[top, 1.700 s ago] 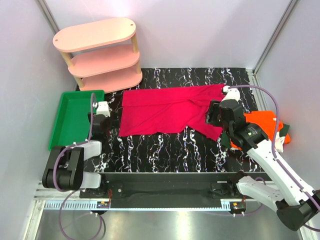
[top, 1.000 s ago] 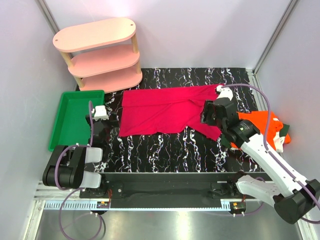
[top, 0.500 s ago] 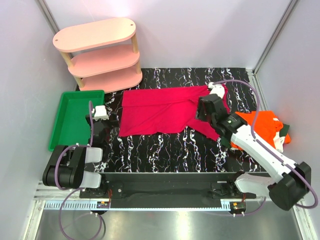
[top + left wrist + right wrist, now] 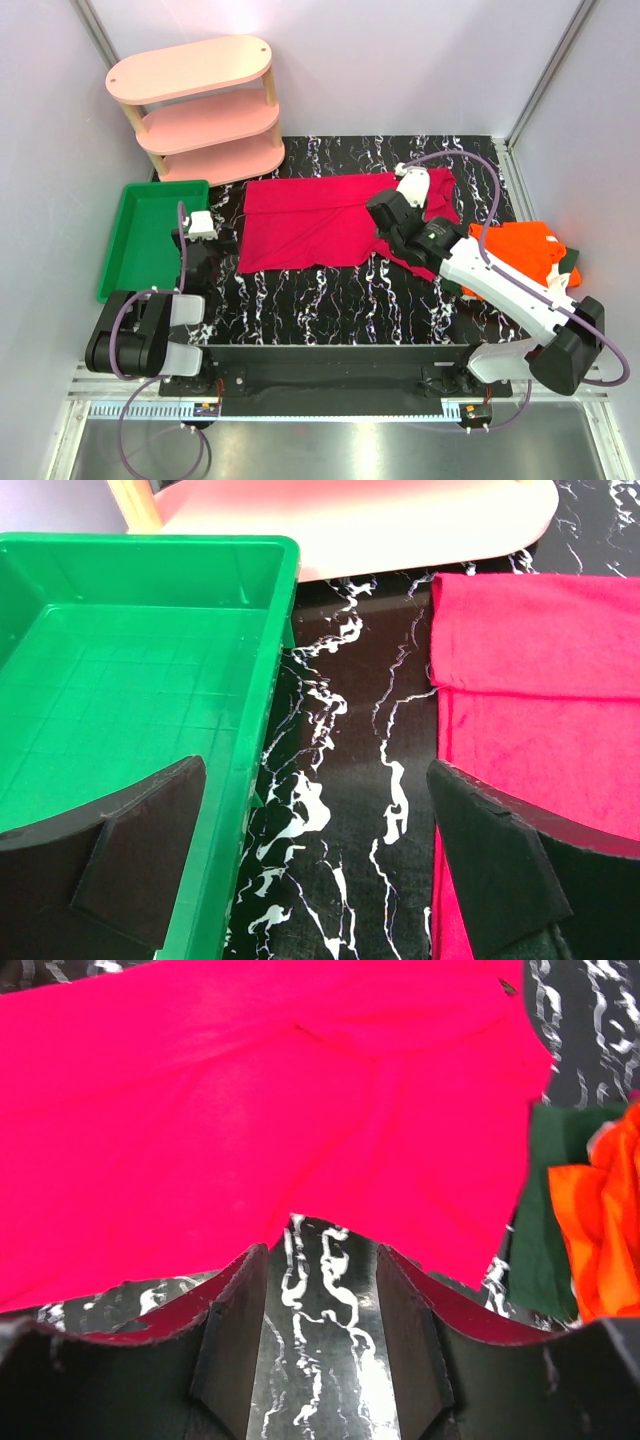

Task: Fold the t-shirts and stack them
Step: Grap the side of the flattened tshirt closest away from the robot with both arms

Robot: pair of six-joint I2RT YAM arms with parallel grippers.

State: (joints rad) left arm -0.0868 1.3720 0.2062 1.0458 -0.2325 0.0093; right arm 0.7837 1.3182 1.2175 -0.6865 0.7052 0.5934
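Crimson t-shirt spread flat mid-table; orange t-shirt heaped on dark green t-shirt at right edge; right gripper half-open, empty, high above the crimson t-shirt; left gripper wide, empty, between green tray and crimson t-shirt.

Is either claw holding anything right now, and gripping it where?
Nothing, it seems: left gripper gapes empty; right gripper is open high above the crimson t-shirt.
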